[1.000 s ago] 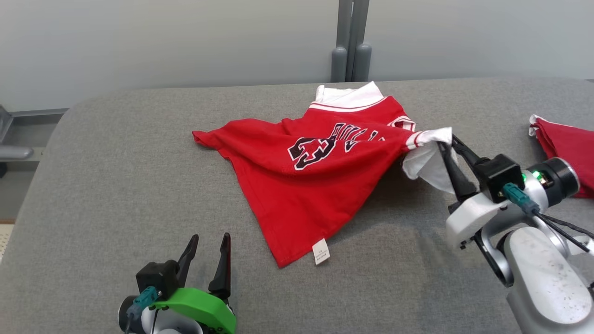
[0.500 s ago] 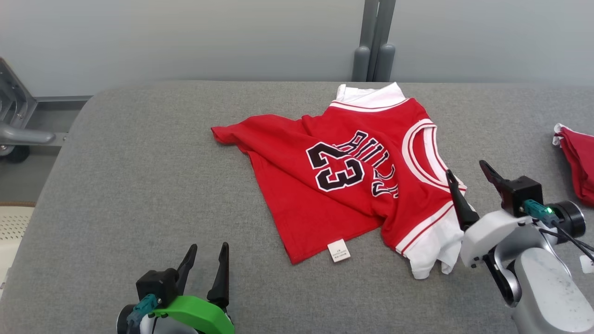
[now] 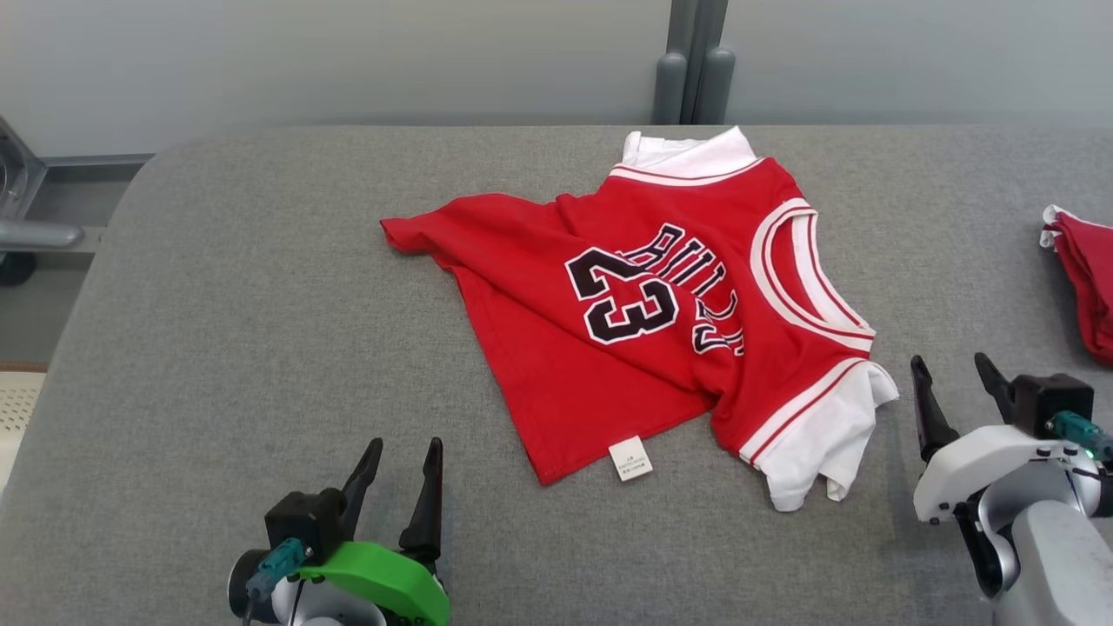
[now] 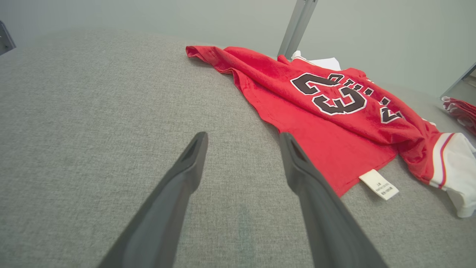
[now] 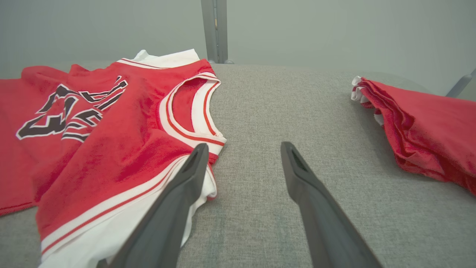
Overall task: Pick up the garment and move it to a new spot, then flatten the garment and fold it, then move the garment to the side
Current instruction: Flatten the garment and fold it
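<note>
The garment point(image 3: 661, 330) lies rumpled, seemingly part-folded; flattening is due: left gripper point(image 3: 403, 445) and right gripper point(image 3: 948, 361), both spread empty, must seize near corners

1. Head view: from above, looking forward and down over the grey padded table point(image 3: 217, 304), with the left gripper point(image 3: 405, 445) and right gripper point(image 3: 948, 361) at its lower edge.
2. Left wrist view: low, close to the surface, facing the hem of the red jersey point(image 4: 316, 123).
3. Right wrist view: equally low, facing its neckline; all three share the red jersey.
</note>
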